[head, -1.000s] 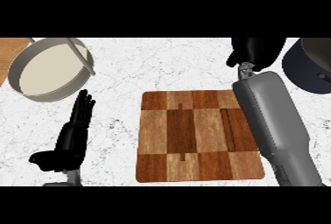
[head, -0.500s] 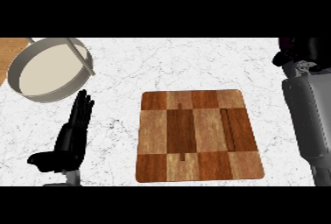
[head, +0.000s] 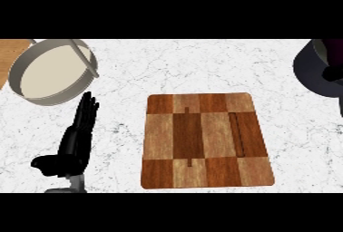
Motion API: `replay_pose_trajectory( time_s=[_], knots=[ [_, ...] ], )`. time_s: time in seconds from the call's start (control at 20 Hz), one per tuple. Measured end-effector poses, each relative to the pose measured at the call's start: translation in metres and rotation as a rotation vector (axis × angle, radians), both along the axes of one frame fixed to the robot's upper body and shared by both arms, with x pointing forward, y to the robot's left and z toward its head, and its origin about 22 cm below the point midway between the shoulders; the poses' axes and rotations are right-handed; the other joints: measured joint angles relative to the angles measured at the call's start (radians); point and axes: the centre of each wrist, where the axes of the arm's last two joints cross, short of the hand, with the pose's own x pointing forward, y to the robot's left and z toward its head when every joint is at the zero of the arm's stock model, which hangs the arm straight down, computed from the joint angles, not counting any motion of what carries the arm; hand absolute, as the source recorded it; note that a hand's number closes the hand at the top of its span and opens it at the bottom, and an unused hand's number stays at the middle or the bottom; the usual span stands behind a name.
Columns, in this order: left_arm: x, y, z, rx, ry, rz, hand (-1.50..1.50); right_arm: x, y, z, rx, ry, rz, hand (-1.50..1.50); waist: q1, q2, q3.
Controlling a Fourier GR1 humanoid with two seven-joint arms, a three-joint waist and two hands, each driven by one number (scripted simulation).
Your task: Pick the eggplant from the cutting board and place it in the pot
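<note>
Eggplant [head: 333, 47]: dark purple shape at the pot [head: 306, 68], right edge, well apart from the cutting board [head: 206, 139]. Right hand [head: 334, 75]: mostly cut off, grip undeterminable. Left hand [head: 75, 140]: fingers straight, resting left of the board.

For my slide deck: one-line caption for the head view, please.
Bare cutting board at centre; left hand rests open beside it; dark pot at right edge, grey pan upper left.

- A white, grey-veined marble counter [head: 201, 68] fills the view.
- A checkered wooden cutting board [head: 206, 139] lies flat near the middle, its long side running away from the robot.
- A pale round pan [head: 50, 74] with a grey rim sits at the upper left.
- A dark pot [head: 307, 68] is cut off by the right edge.
</note>
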Motion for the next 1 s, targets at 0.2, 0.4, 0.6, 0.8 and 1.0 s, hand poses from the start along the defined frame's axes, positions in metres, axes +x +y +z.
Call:
replay_pose_trajectory(
  time_s=[0.2, 0.4, 0.6, 0.8, 1.0],
  knots=[
    [0.004, 0.000, -0.002, -0.003, -0.003, -0.007, 0.00, -0.001, -0.031, -0.015, 0.052, 0.060, 0.008, 1.50, 0.004, 0.002, 0.000],
    [0.005, 0.001, 0.000, -0.005, 0.000, -0.019, 0.00, -0.002, -0.054, -0.036, 0.099, 0.112, -0.010, 1.50, 0.012, 0.001, -0.004],
    [0.005, -0.002, 0.000, -0.006, -0.005, -0.017, 0.00, -0.008, -0.075, -0.049, 0.186, 0.171, -0.071, -1.50, 0.017, -0.003, -0.012],
    [0.004, -0.004, 0.001, -0.005, -0.007, -0.015, 0.00, -0.019, -0.093, -0.069, 0.284, 0.232, -0.126, -1.50, 0.019, 0.000, -0.009],
    [0.005, -0.003, 0.000, -0.005, -0.010, -0.018, 0.00, -0.022, -0.100, -0.073, 0.363, 0.143, -0.063, -1.50, 0.015, -0.002, -0.012]
  ],
)
